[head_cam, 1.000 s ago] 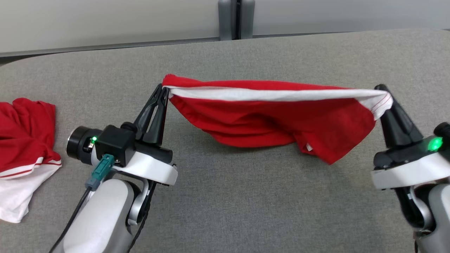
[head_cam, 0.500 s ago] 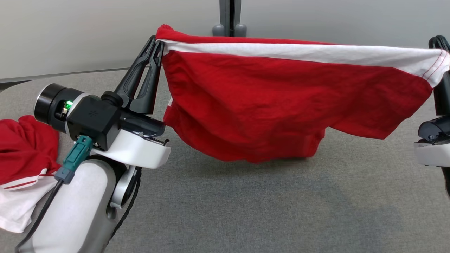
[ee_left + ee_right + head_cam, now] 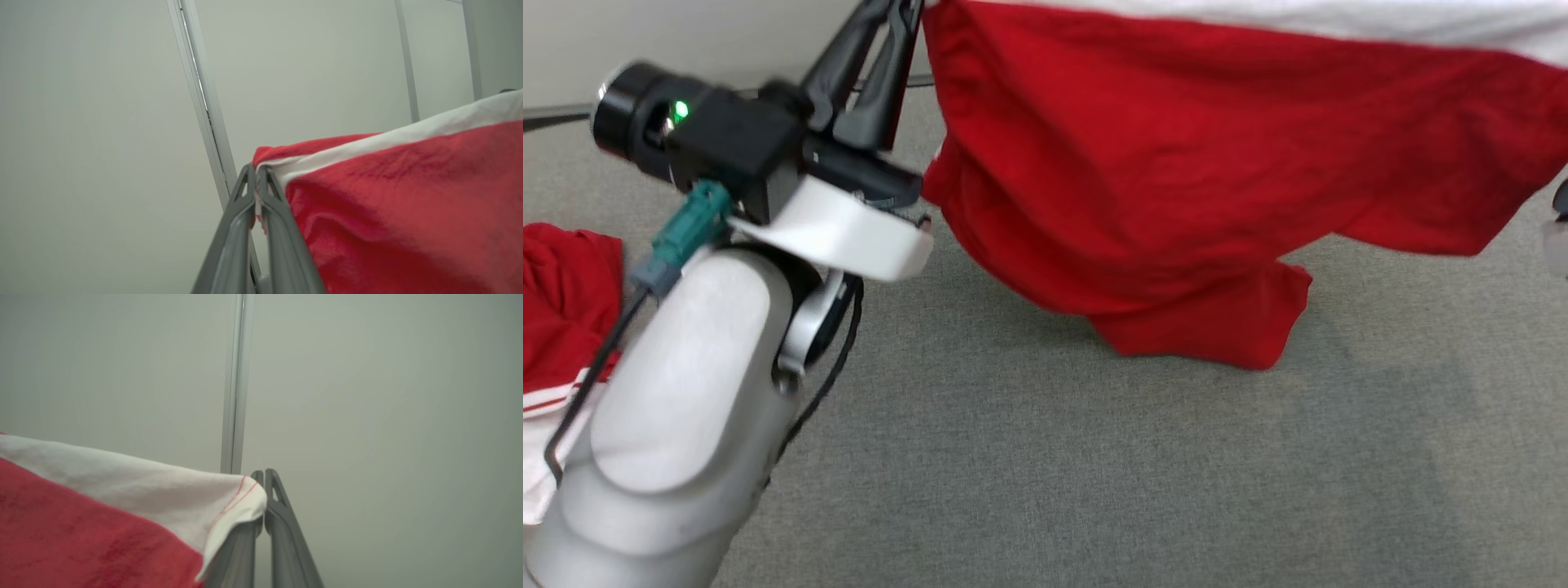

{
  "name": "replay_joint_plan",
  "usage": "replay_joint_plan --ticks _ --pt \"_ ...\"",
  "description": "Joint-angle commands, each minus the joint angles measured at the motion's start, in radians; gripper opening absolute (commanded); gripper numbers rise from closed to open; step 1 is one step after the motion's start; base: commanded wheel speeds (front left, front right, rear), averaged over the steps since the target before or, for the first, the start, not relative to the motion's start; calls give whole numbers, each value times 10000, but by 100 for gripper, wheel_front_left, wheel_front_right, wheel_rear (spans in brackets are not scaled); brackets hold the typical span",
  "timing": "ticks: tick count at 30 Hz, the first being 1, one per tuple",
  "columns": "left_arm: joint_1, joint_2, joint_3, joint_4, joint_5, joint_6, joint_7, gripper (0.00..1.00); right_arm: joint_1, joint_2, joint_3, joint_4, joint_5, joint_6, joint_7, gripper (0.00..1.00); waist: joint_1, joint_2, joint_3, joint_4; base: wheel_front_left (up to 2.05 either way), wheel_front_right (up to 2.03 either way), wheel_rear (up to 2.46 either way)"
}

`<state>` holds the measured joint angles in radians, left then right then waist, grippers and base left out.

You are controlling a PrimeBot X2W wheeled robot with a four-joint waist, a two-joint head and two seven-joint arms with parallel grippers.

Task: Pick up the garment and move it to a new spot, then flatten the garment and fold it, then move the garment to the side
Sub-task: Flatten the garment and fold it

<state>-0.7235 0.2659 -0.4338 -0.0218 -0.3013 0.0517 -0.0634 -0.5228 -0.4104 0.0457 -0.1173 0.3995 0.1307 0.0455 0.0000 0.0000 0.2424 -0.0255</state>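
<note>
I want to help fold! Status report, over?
Left gripper, right gripper shut on garment. Garment hangs stretched over table. Other garment at left, not in way.

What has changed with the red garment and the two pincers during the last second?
Both arms lifted the garment upward: it sagged low over the table, and now it hangs high, spread between them, with its lowest fold near the table. Nothing was released: the left pincer and right pincer stay shut on its upper corners. The second garment at the left lies unmoved.
</note>
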Motion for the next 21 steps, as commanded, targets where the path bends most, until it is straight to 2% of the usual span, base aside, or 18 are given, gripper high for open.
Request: replay_joint_plan --ticks 1,7,12,13,17,21 --pt "-676 -96 75 359 -112 -144 -76 0 -585 -135 115 246 185 1 43 0 0 0 593 64 0 0 0" --pt "-3668 -807 284 2911 -185 -650 -893 0 -3604 -572 973 1975 532 1 -80 0 0 0 1450 157 0 0 0" --pt "-5812 -1324 398 5253 -59 -918 -1692 0 -6143 -519 1880 3927 653 1 -578 0 0 0 1794 122 0 0 0" --pt "-5812 -1324 398 5253 -59 -918 -1692 0 -6143 -519 1880 3927 653 1 -578 0 0 0 1794 122 0 0 0" --pt "-6512 -1598 414 7016 -159 -1105 -1920 0 -7403 -331 3050 5538 589 1 -910 0 0 0 1956 89 0 0 0" --pt "-6291 -1785 493 8437 -381 -1288 -2003 0 -7783 -40 4217 6859 929 0 -1339 0 0 0 2150 39 0 0 0"
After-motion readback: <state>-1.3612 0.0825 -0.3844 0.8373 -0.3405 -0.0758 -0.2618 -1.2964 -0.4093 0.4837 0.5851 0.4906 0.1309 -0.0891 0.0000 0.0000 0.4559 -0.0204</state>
